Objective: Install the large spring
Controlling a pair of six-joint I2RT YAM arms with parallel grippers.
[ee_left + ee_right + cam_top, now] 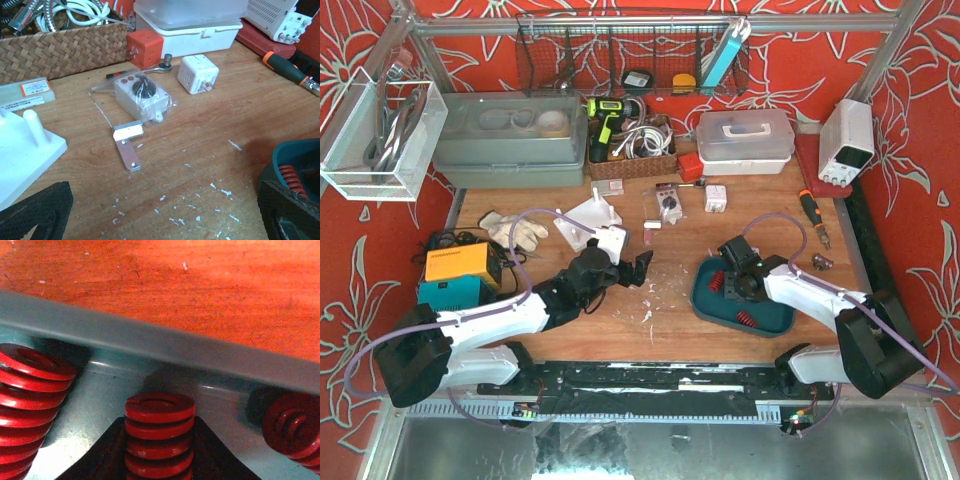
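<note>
The right tool (159, 424) is positioned low inside the teal tray (150, 342), which rests on the counter (210, 275) at the right of the overhead view. It is seen clamped on a red spring lying on its side close to the tray's far wall. This middle spring (159, 407) is viewed from slightly above by the right wrist camera, and a dark finger is pressed against each flank of its coils. A broader spring (27, 400) lies just beside it at the left of that view, apart from the fingers. A third spring (292, 427) is tilted at the right, near the same wall. Which of the three is the large one cannot be settled, though the widest coils are shown by the one on the left. From overhead the gripped spring is hidden beneath the tool. The left tool (160, 205) is held wide apart with nothing between its fingers, raised over the middle of the counter and well apart from the tray. The tray's rim and one red spring are caught at the right edge of the left wrist view. A white fixture (25, 150) with an upright peg (31, 122) lies just to the left of this tool. Beyond it on the counter are seen a flat metal bracket (127, 145), a bagged white box (142, 97) with a black knob, and a white plug adapter (198, 74).
</note>
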